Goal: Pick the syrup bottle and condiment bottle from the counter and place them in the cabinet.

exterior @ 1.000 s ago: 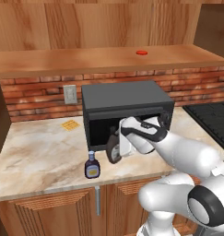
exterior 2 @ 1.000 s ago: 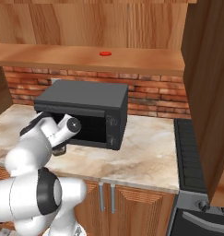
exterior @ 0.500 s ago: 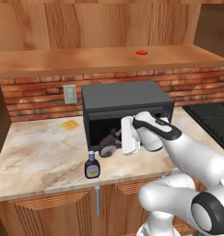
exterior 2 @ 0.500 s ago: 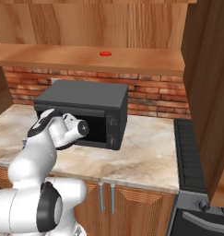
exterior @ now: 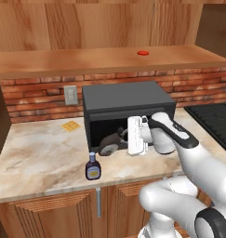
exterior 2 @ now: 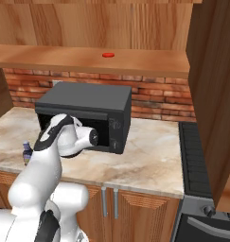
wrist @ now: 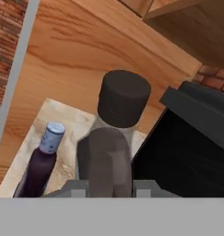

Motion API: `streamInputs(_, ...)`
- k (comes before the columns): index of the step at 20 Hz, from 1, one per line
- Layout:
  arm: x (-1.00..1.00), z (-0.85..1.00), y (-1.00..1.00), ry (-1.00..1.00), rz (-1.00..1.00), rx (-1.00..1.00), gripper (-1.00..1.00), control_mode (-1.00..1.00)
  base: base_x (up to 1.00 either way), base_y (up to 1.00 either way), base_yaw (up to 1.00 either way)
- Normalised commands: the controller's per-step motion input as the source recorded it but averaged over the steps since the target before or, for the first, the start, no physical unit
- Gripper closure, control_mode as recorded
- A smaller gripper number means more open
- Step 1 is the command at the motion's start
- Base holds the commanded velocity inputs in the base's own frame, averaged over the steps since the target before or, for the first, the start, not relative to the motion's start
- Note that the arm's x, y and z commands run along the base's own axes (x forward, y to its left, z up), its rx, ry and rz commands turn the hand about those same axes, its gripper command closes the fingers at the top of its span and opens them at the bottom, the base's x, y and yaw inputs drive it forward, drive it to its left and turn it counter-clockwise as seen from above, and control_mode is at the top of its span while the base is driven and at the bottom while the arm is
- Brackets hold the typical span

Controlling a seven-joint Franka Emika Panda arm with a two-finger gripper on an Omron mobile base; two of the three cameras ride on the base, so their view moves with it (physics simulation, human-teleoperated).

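In the hand view the syrup bottle (wrist: 123,97) stands right in front of the camera, black cap up, its dark body between the fingers of my gripper (wrist: 109,182), which is shut on it. From the left base view the gripper (exterior: 113,141) reaches left from the white hand, in front of the black microwave, and the syrup bottle (exterior: 105,148) is a dark shape at its tips, hard to tell from the microwave's front. The small condiment bottle (exterior: 92,167) (wrist: 45,156) (exterior 2: 26,153) with a bluish cap stands apart near the counter's front edge. Above hangs the cabinet shelf (exterior: 109,60) (exterior 2: 88,59).
The black microwave (exterior: 126,100) (exterior 2: 88,111) sits against the brick wall, just behind the gripper. A small red thing (exterior: 142,53) lies on the shelf board. An orange-yellow square (exterior: 70,125) lies on the marble counter at the left. A dark cooktop (exterior: 212,116) is at the right.
The jaws were already shut on the syrup bottle a second ago and still hold it. The hand turned and shifted slightly right; the condiment bottle has not moved.
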Motion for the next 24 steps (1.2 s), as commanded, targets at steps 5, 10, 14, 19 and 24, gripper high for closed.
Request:
streamInputs(5,-0.1,0.09,-0.24,0.0,-0.06,0.06,1.0,-1.0,0.0,0.0,0.0)
streamInputs(10,-0.01,0.2,-0.05,0.01,-0.17,0.0,1.0,-1.0,0.0,0.0,0.0)
streamInputs(14,-0.03,0.45,0.0,0.05,-0.14,0.0,1.0,-1.0,0.0,0.0,0.0)
streamInputs(19,-0.02,0.24,0.0,0.19,-0.11,0.0,1.0,-1.0,0.0,0.0,0.0)
streamInputs(24,0.0,0.01,0.0,0.42,-0.09,-0.08,1.0,-1.0,0.0,0.0,0.0)
